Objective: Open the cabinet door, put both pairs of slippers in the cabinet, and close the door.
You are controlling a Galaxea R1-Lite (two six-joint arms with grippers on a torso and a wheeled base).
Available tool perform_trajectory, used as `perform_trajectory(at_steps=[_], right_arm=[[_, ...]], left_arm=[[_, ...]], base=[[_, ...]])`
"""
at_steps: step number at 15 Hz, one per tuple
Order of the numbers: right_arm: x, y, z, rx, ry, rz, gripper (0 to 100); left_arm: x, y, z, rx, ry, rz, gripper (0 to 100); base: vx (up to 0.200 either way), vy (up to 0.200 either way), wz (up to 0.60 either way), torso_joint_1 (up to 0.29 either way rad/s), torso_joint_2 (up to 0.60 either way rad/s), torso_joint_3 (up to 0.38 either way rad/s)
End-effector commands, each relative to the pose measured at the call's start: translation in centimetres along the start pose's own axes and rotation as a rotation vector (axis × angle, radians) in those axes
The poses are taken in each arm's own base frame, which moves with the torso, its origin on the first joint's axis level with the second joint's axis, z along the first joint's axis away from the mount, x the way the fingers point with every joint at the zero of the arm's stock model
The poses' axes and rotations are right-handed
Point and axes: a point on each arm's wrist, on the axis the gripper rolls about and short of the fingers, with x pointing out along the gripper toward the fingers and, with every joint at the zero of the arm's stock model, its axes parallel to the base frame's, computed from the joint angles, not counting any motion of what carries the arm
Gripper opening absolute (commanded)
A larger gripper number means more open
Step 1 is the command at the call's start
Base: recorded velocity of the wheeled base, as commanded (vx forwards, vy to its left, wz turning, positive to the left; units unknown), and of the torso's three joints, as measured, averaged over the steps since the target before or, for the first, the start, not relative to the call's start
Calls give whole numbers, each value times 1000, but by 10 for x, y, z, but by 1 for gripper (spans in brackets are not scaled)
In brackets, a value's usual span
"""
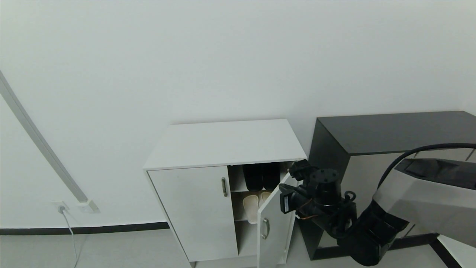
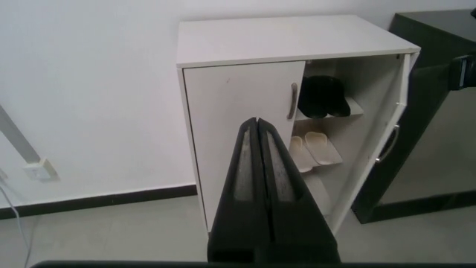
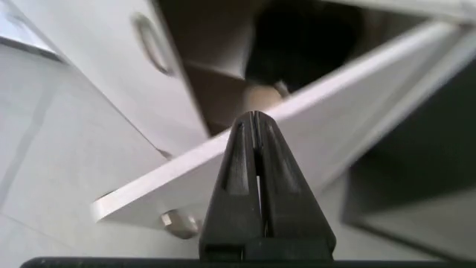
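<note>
The white cabinet [image 1: 223, 143] stands against the wall, its left door [image 1: 193, 208] closed and its right door [image 1: 273, 223] swung partly open. Inside, a black pair of slippers [image 1: 260, 176] sits on the top shelf and a pale pair of slippers [image 1: 253, 206] on the shelf below. My right gripper [image 1: 295, 167] is shut, its tip at the open door's upper outer edge [image 3: 335, 141]. My left gripper [image 2: 256, 123] is shut on nothing, held well back from the cabinet front [image 2: 245, 126]. Both pairs also show past it, black slippers [image 2: 323, 97] above the pale slippers [image 2: 312, 149].
A black desk [image 1: 390, 130] stands right of the cabinet, close behind the open door. A wall socket [image 1: 61, 206] with a cable and a slanted cable duct [image 1: 37, 141] are at the left. Bare floor [image 1: 111, 249] lies in front.
</note>
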Motion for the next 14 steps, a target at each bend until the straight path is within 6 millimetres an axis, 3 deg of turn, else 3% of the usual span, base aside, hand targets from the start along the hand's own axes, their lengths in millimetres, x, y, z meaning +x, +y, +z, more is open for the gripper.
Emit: perform_trajectory(at_steps=[1, 4, 7, 8, 14], right_arm=[[-15, -4, -18, -7, 28, 19, 0], [-41, -3, -39, -13, 53, 110, 0], [-49, -3, -50, -47, 96, 129, 0], [-48, -2, -55, -60, 116, 129, 0], [-23, 2, -63, -63, 105, 133, 0]], left_arm=[[0, 0, 0, 1, 1, 1, 0], [0, 0, 0, 1, 1, -1, 0], [0, 0, 0, 3, 1, -1, 0], [0, 0, 0, 1, 1, 1, 0], [0, 0, 0, 3, 1, -1, 0]], base=[[0, 0, 0, 0, 0, 0], [0, 0, 0, 0, 0, 0], [200, 0, 0, -2, 1, 2], [200, 0, 0, 2, -7, 7], [0, 0, 0, 0, 0, 0]])
